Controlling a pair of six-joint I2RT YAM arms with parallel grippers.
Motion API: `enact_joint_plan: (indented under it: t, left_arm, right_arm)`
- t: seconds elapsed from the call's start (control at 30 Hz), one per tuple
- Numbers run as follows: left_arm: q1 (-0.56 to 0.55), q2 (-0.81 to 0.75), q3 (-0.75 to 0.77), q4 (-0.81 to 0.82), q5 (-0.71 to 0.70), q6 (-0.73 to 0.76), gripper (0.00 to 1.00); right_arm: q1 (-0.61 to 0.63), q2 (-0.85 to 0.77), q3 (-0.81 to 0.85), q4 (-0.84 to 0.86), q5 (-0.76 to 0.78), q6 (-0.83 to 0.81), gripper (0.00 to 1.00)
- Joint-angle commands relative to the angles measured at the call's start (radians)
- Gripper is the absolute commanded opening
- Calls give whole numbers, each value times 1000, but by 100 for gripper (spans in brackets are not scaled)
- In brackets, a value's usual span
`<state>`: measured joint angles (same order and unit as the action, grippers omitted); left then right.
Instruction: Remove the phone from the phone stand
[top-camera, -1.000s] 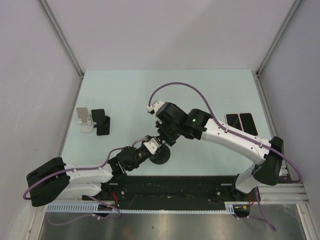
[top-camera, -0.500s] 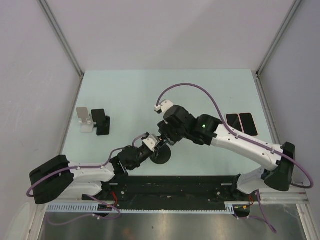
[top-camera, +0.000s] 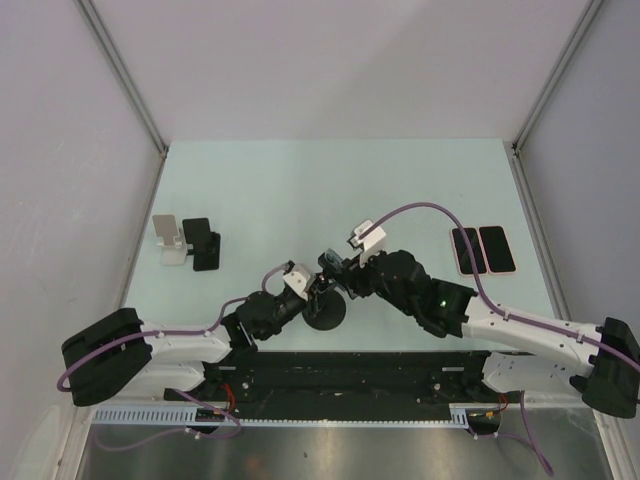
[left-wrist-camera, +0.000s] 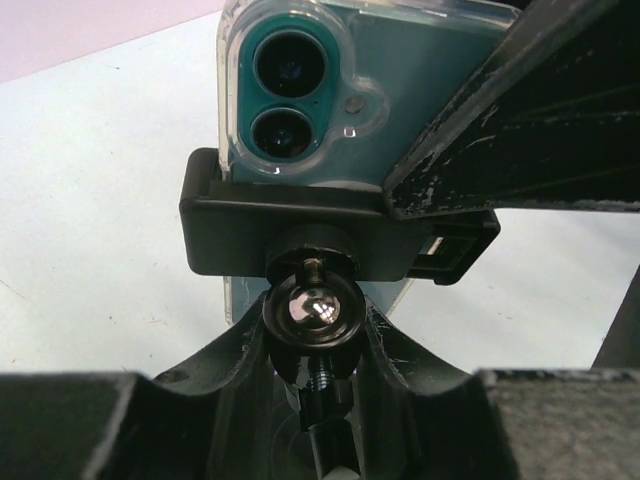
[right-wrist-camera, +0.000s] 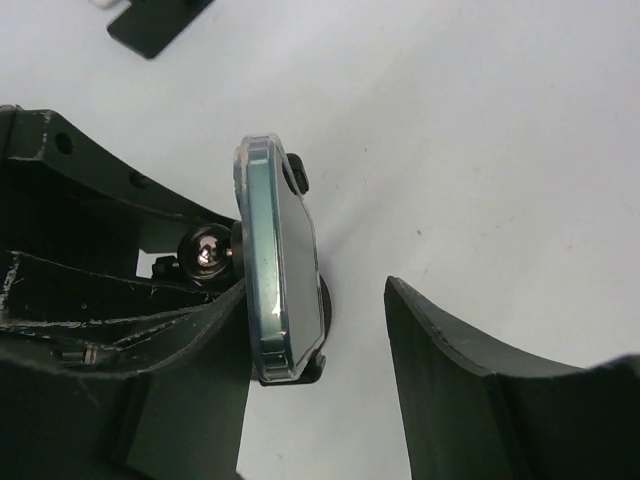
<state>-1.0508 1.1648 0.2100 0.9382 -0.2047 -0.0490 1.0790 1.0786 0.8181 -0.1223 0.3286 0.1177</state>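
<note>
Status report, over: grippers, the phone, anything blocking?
Left gripper shut on phone stand at ball joint. Right gripper open, jaws straddling phone. Phone seated in stand. Nothing blocking.

Glossy clear plastic phone (left-wrist-camera: 420, 85); matt black plastic stand (left-wrist-camera: 235, 225).

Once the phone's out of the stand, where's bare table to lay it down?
The far half of the table is bare wall to wall. A smaller patch lies between the spare stands and the left gripper. Crowded: the near middle, where the right gripper meets it at the phone in its stand, and the right side by the spare phones.
</note>
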Motion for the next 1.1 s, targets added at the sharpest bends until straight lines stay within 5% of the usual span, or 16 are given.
enact_joint_plan:
  t: [0.0, 0.23, 0.83, 0.93, 1.07]
  left_arm:
    - [-6, 10, 17, 50, 53, -107, 0]
    - [-6, 9, 15, 54, 64, -117, 0]
    - [-6, 3, 12, 65, 65, -138, 0]
    - [-6, 4, 11, 67, 65, -140, 0]
    - [-6, 0, 2, 65, 44, -120, 1]
  right_arm:
    - [7, -37, -76, 346, 9, -58, 58]
    - [-1, -3, -131, 510, -16, -95, 54]
    - [-2, 49, -217, 618, -3, -70, 46]
    - [-2, 52, -217, 630, -13, -69, 35]
    - [-1, 26, -203, 613, -30, -58, 0]
